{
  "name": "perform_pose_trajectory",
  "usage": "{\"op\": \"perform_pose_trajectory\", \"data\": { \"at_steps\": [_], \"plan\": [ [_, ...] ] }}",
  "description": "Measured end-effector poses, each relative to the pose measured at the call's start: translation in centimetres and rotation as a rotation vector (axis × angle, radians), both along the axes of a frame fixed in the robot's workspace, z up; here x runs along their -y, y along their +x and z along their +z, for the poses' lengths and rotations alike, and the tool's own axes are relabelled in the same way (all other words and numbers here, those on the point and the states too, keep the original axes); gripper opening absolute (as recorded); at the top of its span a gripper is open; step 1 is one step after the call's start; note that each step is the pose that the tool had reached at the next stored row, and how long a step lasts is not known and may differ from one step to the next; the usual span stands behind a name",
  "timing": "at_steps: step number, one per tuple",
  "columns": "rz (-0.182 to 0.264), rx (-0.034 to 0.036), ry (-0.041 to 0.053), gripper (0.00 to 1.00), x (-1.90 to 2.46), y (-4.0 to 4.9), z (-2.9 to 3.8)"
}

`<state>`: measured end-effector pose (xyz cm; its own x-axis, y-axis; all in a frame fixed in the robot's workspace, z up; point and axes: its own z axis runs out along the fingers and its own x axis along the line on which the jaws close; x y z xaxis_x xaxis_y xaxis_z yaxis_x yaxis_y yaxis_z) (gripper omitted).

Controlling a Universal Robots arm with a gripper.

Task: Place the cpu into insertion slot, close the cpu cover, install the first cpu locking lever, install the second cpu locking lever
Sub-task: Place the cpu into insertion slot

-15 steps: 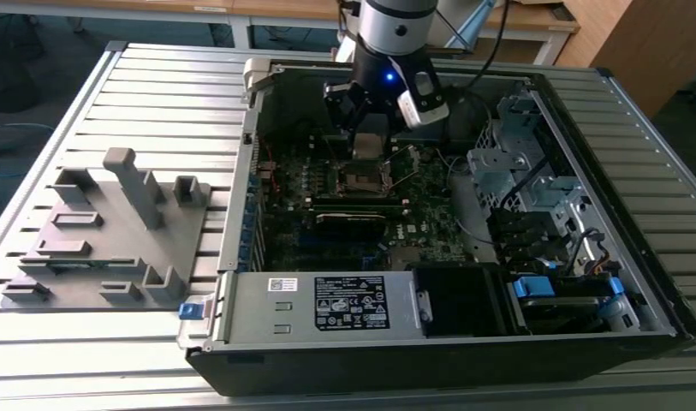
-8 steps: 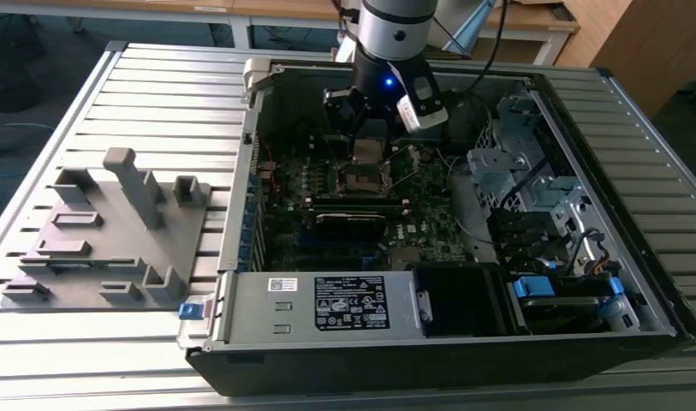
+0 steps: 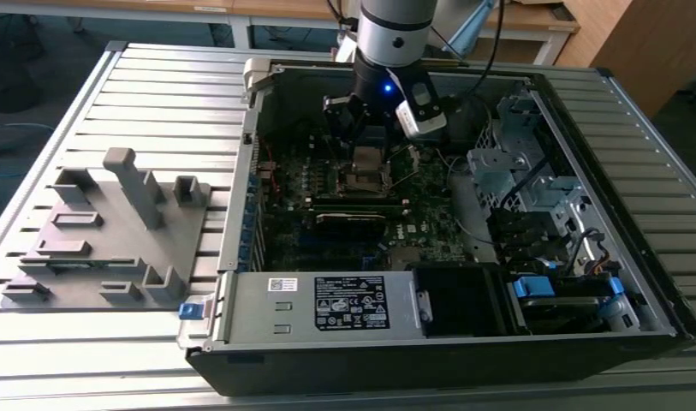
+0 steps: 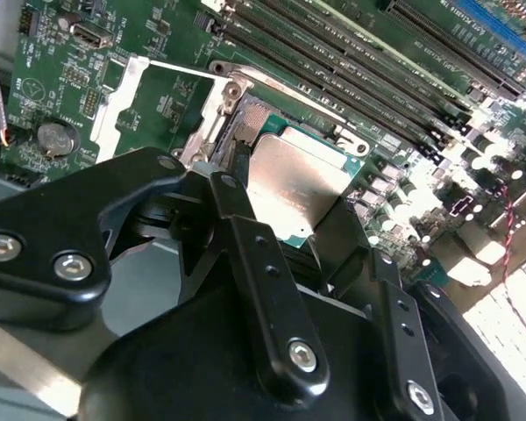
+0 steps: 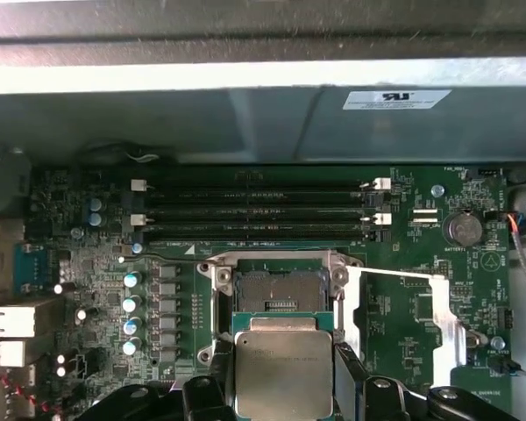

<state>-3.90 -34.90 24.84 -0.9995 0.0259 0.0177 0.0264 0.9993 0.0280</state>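
Nearest in the first wrist view: gripper [image 5: 285, 395] narrowed to chip width, clamping the cpu [image 5: 283, 368] by 2 opposite edges, silver top up. Probably light, rigid and slick across that metal top, yet fragile on the contact face underneath. Best taken by the edges alone, as here. Appears level with the board, sides roughly parallel to the socket frame. No real long axis to speak of on a near-square chip. Hangs just short of the insertion slot [image 5: 276, 294], overlapping its nearer rim, not seated, with the dark recess open beyond. Beside the socket, a bright cpu cover frame swung out over the green motherboard [image 5: 403, 320]. Farther off, long black memory slots [image 5: 259, 210] running crosswise, then the grey case wall [image 5: 245, 123]. In the exterior view, upper middle of the frame: arm [image 3: 391, 30] reaching down into the open computer case [image 3: 439, 368], with a grey fixture tray [image 3: 97, 257] at the exterior view's left.
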Motion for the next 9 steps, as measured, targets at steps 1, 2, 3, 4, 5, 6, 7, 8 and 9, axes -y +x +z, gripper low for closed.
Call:
{"op": "perform_pose_trajectory", "data": {
  "at_steps": [1,2,3,4,5,6,7,8,9],
  "plan": [
    [0.0,0.0,0.0,0.54,0.0,0.0,-0.07],
    [0.0,-0.0001,-0.0002,0.54,0.0,-0.01,-0.08],
    [0.0,-0.0001,-0.0003,0.54,0.0,-0.01,-0.09],
    [0.0,-0.0002,-0.0004,0.54,0.0,-0.01,-0.09],
    [0.0,-0.0001,-0.0003,0.54,0.0,-0.01,-0.09],
    [0.0,0.0,-0.0001,0.54,0.0,-0.01,-0.1],
    [0.0,-0.0001,-0.0001,0.54,0.0,-0.01,-0.1],
    [0.0,0.0,-0.0001,0.54,0.0,-0.01,-0.1],
    [0.0,-0.0001,-0.0001,0.54,0.0,-0.01,-0.1]
  ]
}}
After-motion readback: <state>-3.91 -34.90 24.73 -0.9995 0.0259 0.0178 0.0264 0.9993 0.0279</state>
